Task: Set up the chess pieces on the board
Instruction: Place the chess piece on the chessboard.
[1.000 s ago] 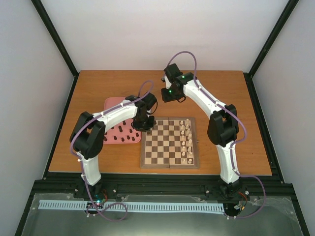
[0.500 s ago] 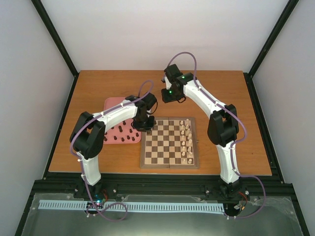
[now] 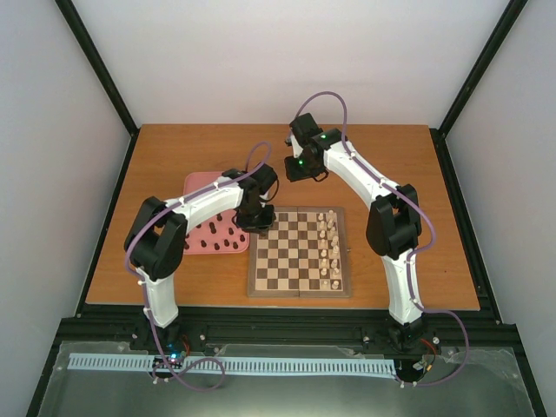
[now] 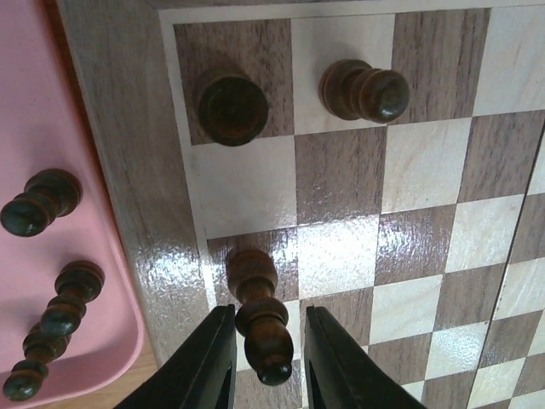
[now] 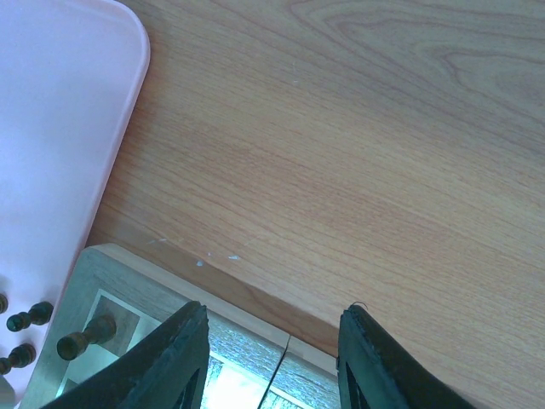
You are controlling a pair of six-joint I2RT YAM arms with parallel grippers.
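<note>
Closest to me, the board lies at the middle of the desk's near edge, with cream pieces standing in two files along its right side. Just to its left, toward the desk's left edge, sits the pink tray, and most of the dark chess pieces stand upright in it. My left pincer hangs over the board's far-left corner. Its fingers are spread to either side of one dark piece, which stands upright on a dark square in the outer file, and I see a thin gap on each side of it. Two more dark pieces stand further along: one on the corner square itself, the other on the cream square next to it. Beyond the board's far edge, toward the middle of the desk, my right pincer hovers over bare wood, fingers wide apart with nothing between them.
</note>
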